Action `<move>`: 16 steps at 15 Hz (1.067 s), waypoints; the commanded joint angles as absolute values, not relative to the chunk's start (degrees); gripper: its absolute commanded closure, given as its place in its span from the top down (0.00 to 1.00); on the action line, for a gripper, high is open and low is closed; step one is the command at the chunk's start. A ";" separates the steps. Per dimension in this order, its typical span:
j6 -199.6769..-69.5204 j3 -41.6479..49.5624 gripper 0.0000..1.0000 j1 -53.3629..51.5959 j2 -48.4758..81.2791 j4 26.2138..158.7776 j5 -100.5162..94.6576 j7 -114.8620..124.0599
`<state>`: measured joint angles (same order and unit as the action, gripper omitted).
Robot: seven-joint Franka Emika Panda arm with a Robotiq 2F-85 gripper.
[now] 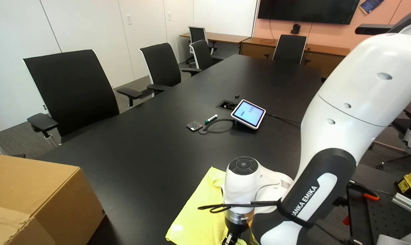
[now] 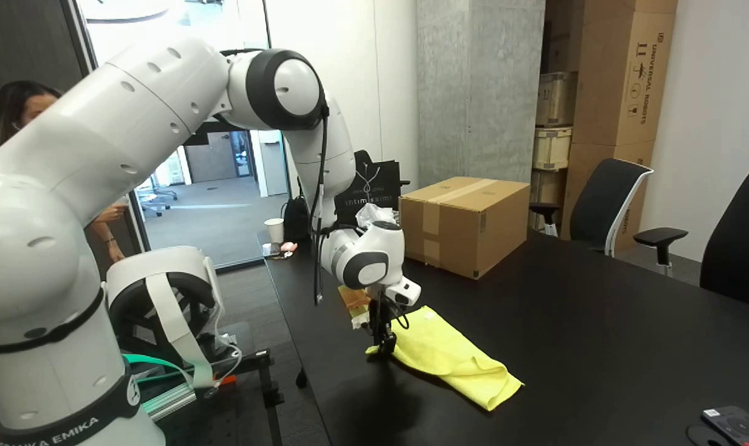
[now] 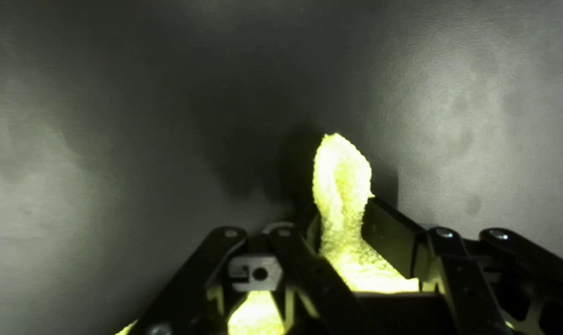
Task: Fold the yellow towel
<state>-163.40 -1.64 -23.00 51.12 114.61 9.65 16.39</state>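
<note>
“ANKA EMIKA” printed on the robot arm (image 1: 341,115) in both exterior views, “UNIVERSAL ROBOTS” and symbols printed on a tall cardboard box (image 2: 622,80) in an exterior view, “intimissimi” printed on a black bag (image 2: 383,179), writing on the tablet (image 1: 249,114) too small to be read

arm (image 2: 154,111) bent over w/ claw (image 2: 384,347) approx. vert., pointing dn, still closing
</note>
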 commanded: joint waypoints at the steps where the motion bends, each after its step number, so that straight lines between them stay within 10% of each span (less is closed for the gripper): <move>1: -159.50 0.95 0.06 -25.17 48.49 114.85 7.39 19.62; 16: -146.94 1.95 0.06 -25.18 47.91 100.39 -1.71 23.56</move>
<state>-147.80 2.63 -25.77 44.92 106.20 -0.16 23.28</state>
